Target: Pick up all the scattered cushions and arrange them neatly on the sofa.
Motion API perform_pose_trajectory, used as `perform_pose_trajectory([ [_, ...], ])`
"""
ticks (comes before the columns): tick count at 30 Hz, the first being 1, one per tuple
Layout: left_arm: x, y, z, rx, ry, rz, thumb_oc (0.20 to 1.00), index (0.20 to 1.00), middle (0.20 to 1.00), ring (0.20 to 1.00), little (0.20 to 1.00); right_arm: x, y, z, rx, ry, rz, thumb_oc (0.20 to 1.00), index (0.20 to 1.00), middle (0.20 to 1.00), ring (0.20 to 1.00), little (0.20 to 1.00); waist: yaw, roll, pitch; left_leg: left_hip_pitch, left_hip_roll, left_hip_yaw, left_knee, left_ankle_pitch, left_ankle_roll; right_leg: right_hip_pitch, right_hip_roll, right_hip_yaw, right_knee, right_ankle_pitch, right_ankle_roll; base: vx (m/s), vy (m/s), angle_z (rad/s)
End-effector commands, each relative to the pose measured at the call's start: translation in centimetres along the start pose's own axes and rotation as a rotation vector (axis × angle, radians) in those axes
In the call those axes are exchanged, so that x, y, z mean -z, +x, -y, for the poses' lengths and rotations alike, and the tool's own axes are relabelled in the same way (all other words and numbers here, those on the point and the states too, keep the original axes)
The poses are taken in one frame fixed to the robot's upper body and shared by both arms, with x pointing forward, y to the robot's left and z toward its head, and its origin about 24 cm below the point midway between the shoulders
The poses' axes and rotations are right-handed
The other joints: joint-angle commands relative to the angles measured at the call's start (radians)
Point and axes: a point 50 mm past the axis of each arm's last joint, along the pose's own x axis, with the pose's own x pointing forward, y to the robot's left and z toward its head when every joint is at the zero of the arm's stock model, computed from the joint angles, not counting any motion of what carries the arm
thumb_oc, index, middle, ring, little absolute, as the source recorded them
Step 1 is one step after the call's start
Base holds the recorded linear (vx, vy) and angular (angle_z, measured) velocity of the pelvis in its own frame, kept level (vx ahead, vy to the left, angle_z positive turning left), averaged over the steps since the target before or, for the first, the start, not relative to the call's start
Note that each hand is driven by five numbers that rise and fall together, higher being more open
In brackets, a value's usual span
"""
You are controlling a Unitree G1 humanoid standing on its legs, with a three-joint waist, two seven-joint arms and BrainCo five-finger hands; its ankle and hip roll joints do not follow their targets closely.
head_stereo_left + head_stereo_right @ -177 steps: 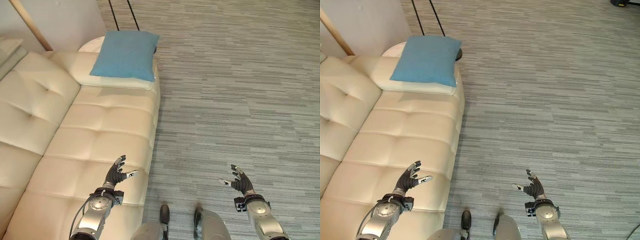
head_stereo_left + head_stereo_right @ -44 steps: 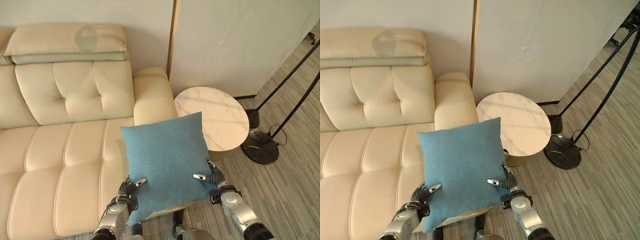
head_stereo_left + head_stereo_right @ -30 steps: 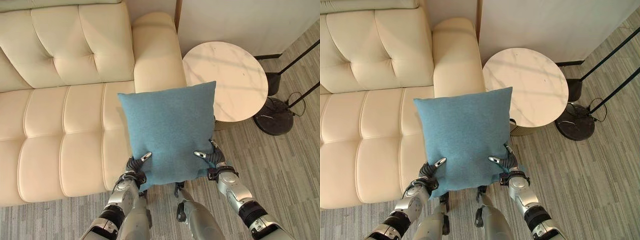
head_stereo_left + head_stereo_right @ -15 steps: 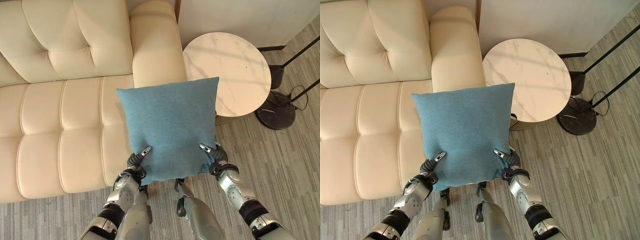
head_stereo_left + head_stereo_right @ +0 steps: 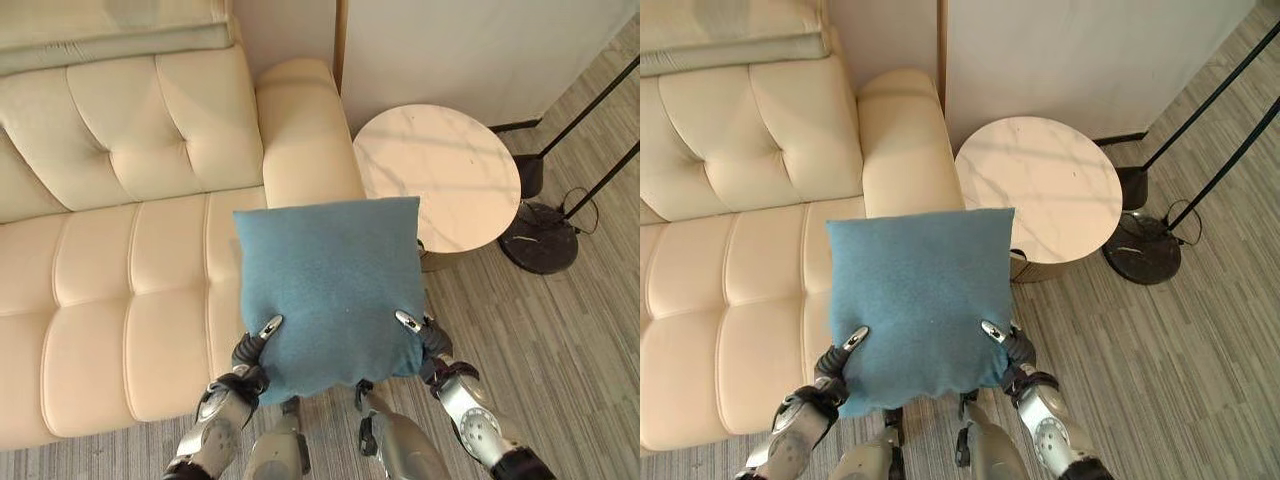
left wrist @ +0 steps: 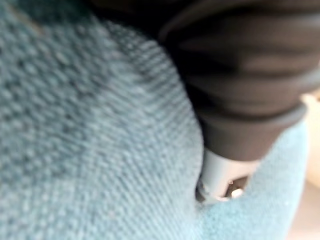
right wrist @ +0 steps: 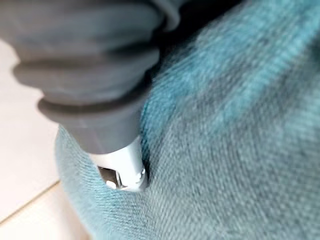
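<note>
I see left hand point(image 5: 250, 350) and right hand point(image 5: 428, 336) – dark ribbed covers, dark thumbs with silver tips. Forearms silver-grey, rounded – round joint housing near each wrist.

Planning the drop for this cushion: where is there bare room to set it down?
The blue cushion is pinched by the left hand and right hand. The sofa seat panels to its left, up to the backrest, lie bare. The round side table beside the armrest is bare too. The lamp base crowds the floor beyond.
</note>
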Motion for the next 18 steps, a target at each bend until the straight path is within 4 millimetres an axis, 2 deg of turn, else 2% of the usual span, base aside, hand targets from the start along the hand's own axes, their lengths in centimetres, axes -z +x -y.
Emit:
perform_pose_trajectory([
  [1, 0.5, -0.6, 7.3, 0.416, -0.081, 0.020, 0.200, 0.200, 0.200, 0.200, 0.200, 0.5, -0.6, -9.8, -0.533, 0.134, 0.030, 0.200, 0.200, 0.200, 0.200, 0.200, -0.029, -0.006, -0.107, 0.014, -0.003, -0.028, -0.007, -0.073, -0.010, 0.080, -0.090, 0.037, 0.043, -0.141, 0.127, -0.01, 0.086, -0.02],
  [7, 0.3, -1.8, 7.0, 0.434, -0.069, 0.035, 0.200, 0.200, 0.200, 0.200, 0.200, -0.9, -2.2, -9.6, -0.582, 0.130, 0.094, 0.200, 0.200, 0.200, 0.200, 0.200, -0.040, -0.003, -0.116, 0.041, -0.016, -0.016, -0.007, -0.088, 0.003, 0.088, -0.095, 0.056, 0.057, -0.135, 0.137, -0.03, 0.087, -0.04],
  [10, 0.0, -1.9, 7.0, 0.432, -0.049, 0.049, 0.200, 0.200, 0.200, 0.200, 0.200, -1.0, -2.6, -9.7, -0.597, 0.125, 0.102, 0.200, 0.200, 0.200, 0.200, 0.200, -0.047, -0.003, -0.112, 0.031, -0.016, -0.008, -0.007, -0.084, 0.004, 0.066, -0.096, 0.075, 0.078, -0.108, 0.150, -0.15, 0.001, -0.17],
  [11, -0.5, -1.7, 7.1, 0.419, -0.039, 0.071, 0.200, 0.200, 0.200, 0.200, 0.200, -2.0, -2.6, -9.7, -0.589, 0.109, 0.153, 0.200, 0.200, 0.200, 0.200, 0.200, -0.048, 0.010, -0.097, 0.011, -0.002, -0.008, -0.007, -0.066, 0.010, 0.043, -0.076, 0.126, 0.146, -0.127, 0.151, -0.22, -0.015, -0.13],
  [12, -0.7, -1.7, 7.3, 0.423, -0.029, 0.077, 0.200, 0.200, 0.200, 0.200, 0.200, -2.2, -2.6, -9.9, -0.600, 0.110, 0.162, 0.200, 0.200, 0.200, 0.200, 0.200, -0.044, 0.018, -0.093, 0.004, 0.004, -0.004, -0.007, -0.060, 0.012, 0.043, -0.069, 0.148, 0.179, -0.146, 0.145, -0.28, -0.032, -0.15],
  [14, -0.9, -1.7, 7.3, 0.427, -0.018, 0.083, 0.200, 0.200, 0.200, 0.200, 0.200, -2.4, -2.5, -10.0, -0.596, 0.110, 0.173, 0.200, 0.200, 0.200, 0.200, 0.200, -0.040, 0.025, -0.092, -0.004, 0.009, -0.001, -0.007, -0.053, 0.012, 0.054, -0.065, 0.160, 0.205, -0.163, 0.138, -0.12, -0.044, -0.10],
  [15, -1.2, -1.7, 7.4, 0.431, -0.018, 0.092, 0.200, 0.200, 0.200, 0.200, 0.200, -2.8, -2.4, -10.1, -0.591, 0.112, 0.190, 0.200, 0.200, 0.200, 0.200, 0.200, -0.031, 0.033, -0.100, -0.017, 0.010, -0.010, -0.007, -0.042, 0.014, 0.089, -0.058, 0.189, 0.262, -0.201, 0.128, -0.07, -0.051, 0.01],
  [18, -1.5, -1.9, 7.6, 0.436, -0.054, 0.105, 0.200, 0.200, 0.200, 0.200, 0.200, -3.6, -2.6, -9.5, -0.562, 0.108, 0.234, 0.200, 0.200, 0.200, 0.200, 0.200, -0.006, 0.034, -0.133, -0.038, 0.007, -0.029, -0.007, -0.022, 0.010, 0.156, -0.046, 0.231, 0.286, -0.218, 0.124, -0.08, -0.177, 0.10],
])
